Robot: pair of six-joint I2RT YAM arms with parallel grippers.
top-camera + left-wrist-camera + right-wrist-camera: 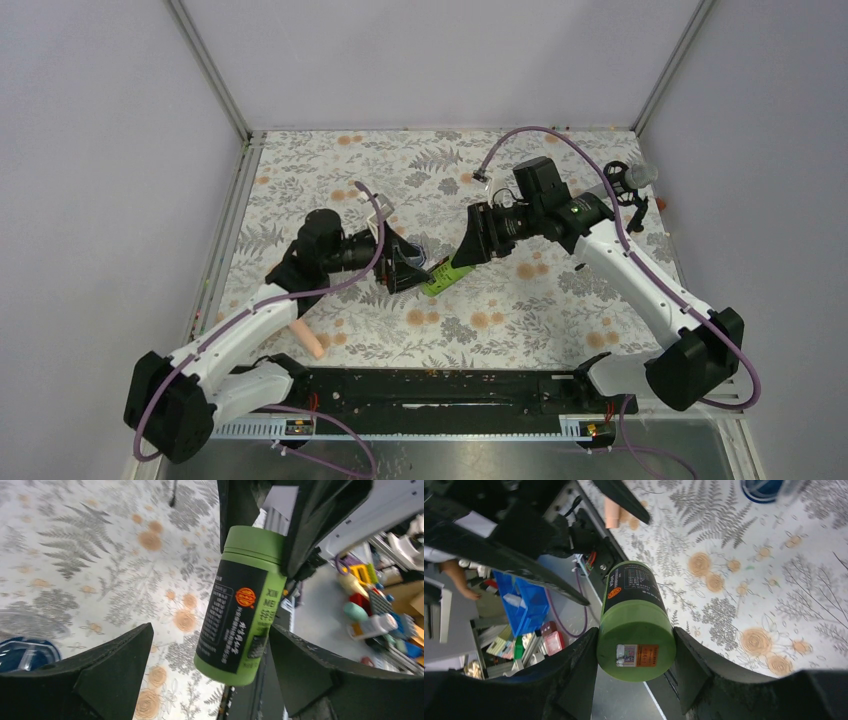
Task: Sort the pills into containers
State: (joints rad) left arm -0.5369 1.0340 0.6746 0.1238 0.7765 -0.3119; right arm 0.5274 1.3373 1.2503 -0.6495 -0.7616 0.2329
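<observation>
right wrist view: right gripper (634, 655) clamps the green bottle's (636, 625) cap end, long axis pointing toward the wide-open, empty left gripper (210, 660).

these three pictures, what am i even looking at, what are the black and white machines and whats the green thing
They are two robot arms bolted at a table's near edge. The wide picture looks down from above; the other two come from small cameras on each wrist. The right gripper has its fingers closed on the cap end of a green bottle, held lifted and tilted above the flowered tablecloth. The left gripper is open, its fingers either side of the bottle's other end without touching it. A dark blue jar sits on the cloth nearby, and a peach-pink rod lies near the left arm.
</observation>
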